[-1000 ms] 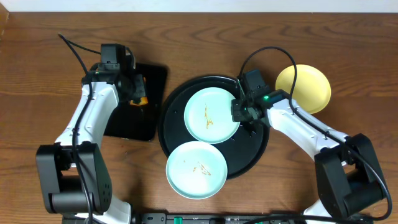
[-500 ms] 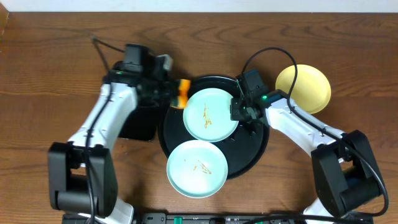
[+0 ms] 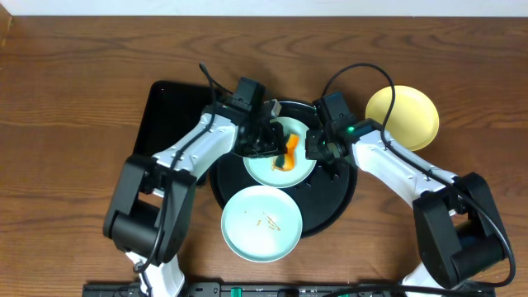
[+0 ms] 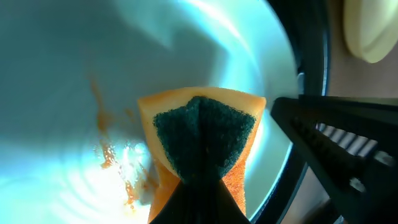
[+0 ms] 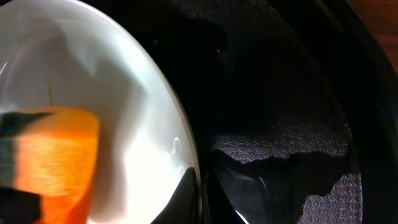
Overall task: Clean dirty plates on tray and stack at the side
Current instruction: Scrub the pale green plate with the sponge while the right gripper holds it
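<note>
A mint-blue plate (image 3: 266, 162) with orange-brown smears lies on the round black tray (image 3: 334, 202). My left gripper (image 3: 279, 147) is shut on an orange sponge (image 3: 289, 152) with a dark green pad (image 4: 202, 134) and presses it on this plate (image 4: 74, 74). My right gripper (image 3: 314, 148) is shut on the plate's right rim (image 5: 186, 155). A second smeared mint-blue plate (image 3: 261, 223) sits at the tray's front edge. The pale yellow plate (image 3: 403, 116) lies on the bare wood at the right.
A smaller rectangular black tray (image 3: 169, 115) lies left of the round tray. Cables run over both arms. Dark wood tabletop (image 3: 66, 124) surrounds everything.
My left arm has swung right from the rectangular tray, carrying the sponge onto the upper mint-blue plate. My right gripper has stayed on the plate's rim.
</note>
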